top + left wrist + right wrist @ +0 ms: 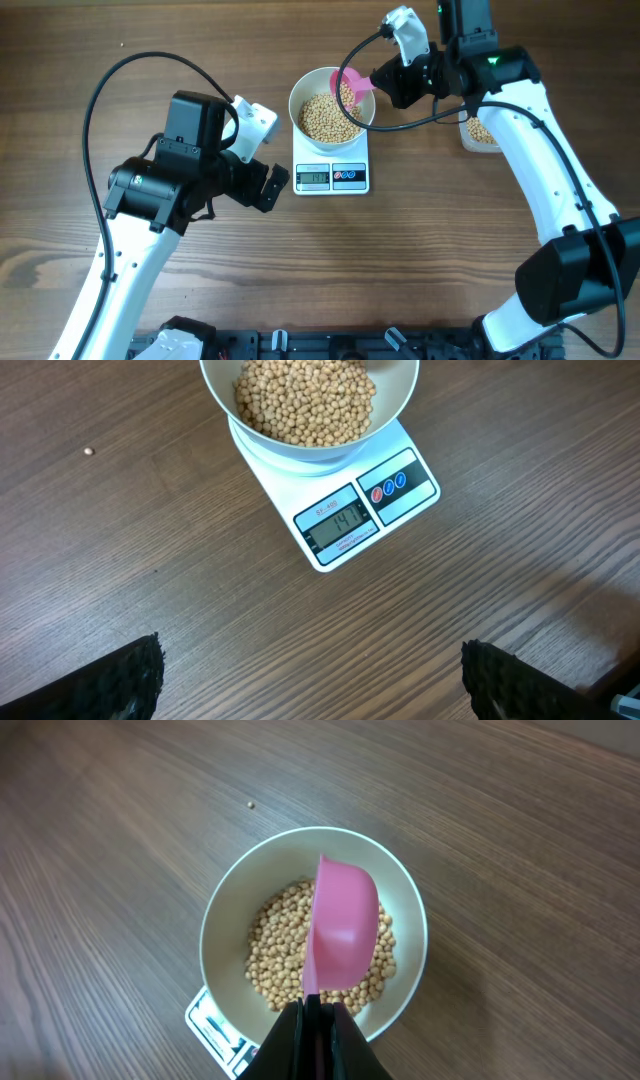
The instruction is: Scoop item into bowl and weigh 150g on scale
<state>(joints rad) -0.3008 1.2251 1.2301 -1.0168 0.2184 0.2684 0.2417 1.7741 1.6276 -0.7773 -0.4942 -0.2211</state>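
The white bowl [304, 92] sits on the white scale [331, 177] and holds a heap of tan beans [330, 116]. Its display [337, 526] is lit. My right gripper [312, 1010] is shut on the handle of a pink scoop [344, 925], which is tipped on its side over the bowl [225, 905], above the beans [275, 950]. The scoop [355, 82] hangs at the bowl's right rim in the overhead view. My left gripper [272, 187] stands open and empty, high over the bare wood left of the scale, its fingers [120, 678] wide apart.
A clear tub [478, 133] with more beans stands at the right, partly hidden by the right arm. One stray bean [89, 451] lies on the wood left of the bowl. Black hardware runs along the table's front edge [300, 345].
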